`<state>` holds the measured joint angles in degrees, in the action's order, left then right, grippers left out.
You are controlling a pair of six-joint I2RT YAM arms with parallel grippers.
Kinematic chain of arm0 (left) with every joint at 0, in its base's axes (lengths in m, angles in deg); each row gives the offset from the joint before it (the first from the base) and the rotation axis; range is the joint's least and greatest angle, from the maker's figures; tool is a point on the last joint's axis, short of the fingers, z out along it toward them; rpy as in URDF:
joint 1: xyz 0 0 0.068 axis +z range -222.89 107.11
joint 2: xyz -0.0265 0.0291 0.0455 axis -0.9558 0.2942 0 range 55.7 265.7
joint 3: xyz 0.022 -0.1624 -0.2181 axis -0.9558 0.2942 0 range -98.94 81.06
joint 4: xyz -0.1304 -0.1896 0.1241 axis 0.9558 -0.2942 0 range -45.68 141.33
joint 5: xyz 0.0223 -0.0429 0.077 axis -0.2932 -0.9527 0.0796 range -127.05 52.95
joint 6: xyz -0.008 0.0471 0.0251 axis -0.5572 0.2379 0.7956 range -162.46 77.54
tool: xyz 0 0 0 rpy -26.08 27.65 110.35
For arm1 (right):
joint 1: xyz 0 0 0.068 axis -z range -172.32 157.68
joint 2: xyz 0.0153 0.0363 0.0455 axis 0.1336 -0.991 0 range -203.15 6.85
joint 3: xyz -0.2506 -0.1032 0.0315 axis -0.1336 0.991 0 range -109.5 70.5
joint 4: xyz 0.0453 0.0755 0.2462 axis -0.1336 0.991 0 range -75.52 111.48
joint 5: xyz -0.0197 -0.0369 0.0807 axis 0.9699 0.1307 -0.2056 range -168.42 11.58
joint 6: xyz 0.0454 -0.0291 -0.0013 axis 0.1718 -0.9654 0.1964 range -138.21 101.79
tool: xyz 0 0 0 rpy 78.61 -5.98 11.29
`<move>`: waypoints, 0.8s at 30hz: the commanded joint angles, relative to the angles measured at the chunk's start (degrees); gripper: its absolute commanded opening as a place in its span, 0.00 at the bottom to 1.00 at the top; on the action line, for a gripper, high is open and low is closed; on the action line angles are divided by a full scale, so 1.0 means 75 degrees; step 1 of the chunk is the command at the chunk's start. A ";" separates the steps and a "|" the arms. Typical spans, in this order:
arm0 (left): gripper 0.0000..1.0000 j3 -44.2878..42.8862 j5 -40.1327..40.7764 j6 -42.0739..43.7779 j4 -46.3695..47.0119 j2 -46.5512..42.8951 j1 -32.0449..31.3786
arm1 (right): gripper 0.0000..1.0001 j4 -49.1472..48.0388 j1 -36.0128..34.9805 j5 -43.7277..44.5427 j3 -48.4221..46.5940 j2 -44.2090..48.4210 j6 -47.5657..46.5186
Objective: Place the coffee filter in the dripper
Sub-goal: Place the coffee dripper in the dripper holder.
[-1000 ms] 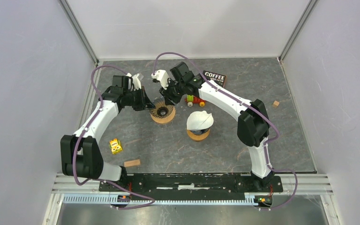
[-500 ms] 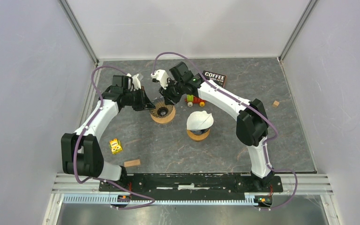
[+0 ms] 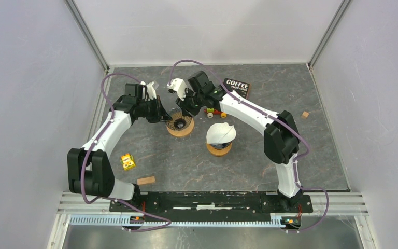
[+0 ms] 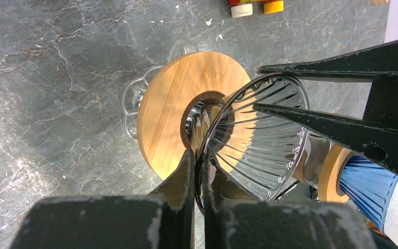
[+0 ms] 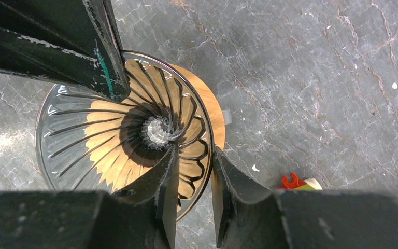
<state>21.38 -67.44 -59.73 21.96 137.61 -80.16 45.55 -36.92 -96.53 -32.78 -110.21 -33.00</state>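
The left fingers (image 4: 185, 174) are shut on their side of the rim of the glass dripper (image 4: 261, 140), prob. to steady it on its wooden base (image 4: 171, 119). The right fingers (image 5: 165, 181) stand part open astride the opp. rim, one tip inside the cone, one outside, not clamped, so more a brace than a grip. The coffee filter (image 3: 220, 132) is in neither grip: it sits as a white dome on what looks like a blue dripper (image 4: 368, 189) on the table (image 3: 269, 166), near the glass one, so fetching it isn't done yet.
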 commanded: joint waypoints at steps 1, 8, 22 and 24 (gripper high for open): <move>0.02 0.0490 0.1084 0.0475 -0.0211 0.0342 -0.0254 | 0.00 0.0048 -0.0299 0.0069 0.0613 -0.0203 -0.0569; 0.02 0.0540 0.1178 0.0487 -0.0163 0.0341 -0.0311 | 0.00 0.0049 -0.0329 0.0118 0.0616 -0.0267 -0.0607; 0.02 0.0781 0.1275 0.0528 0.0050 0.0430 -0.0353 | 0.00 0.0164 -0.0376 0.0121 0.0432 -0.0518 -0.0653; 0.02 0.0864 0.1321 0.0534 0.0117 0.0389 -0.0396 | 0.00 0.0167 -0.0387 0.0140 0.0441 -0.0520 -0.0664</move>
<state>22.97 -65.96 -59.76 24.17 136.65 -80.90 43.40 -37.49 -94.63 -30.88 -109.36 -33.21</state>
